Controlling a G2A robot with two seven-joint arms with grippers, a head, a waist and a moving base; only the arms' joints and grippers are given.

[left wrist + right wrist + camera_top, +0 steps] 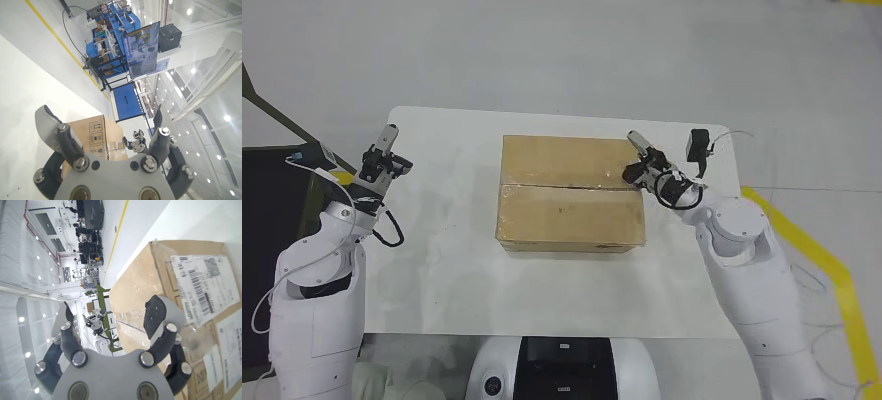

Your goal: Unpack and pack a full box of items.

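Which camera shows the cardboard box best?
The top view: the whole closed cardboard box with its centre seam. The left wrist view gives one far end; the right wrist view a close labelled side.

The left hand (102,113), spread wide and empty, points toward the far edge of the table.

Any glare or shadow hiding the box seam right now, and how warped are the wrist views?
Top view: even light, only a soft shadow along the near edge of the box; the seam reads clearly. Right wrist view: the tape over the seam glints in patches, yet the seam line shows. Left wrist view: ceiling lights flare brightly, and the table edge bows slightly from wide-angle distortion.
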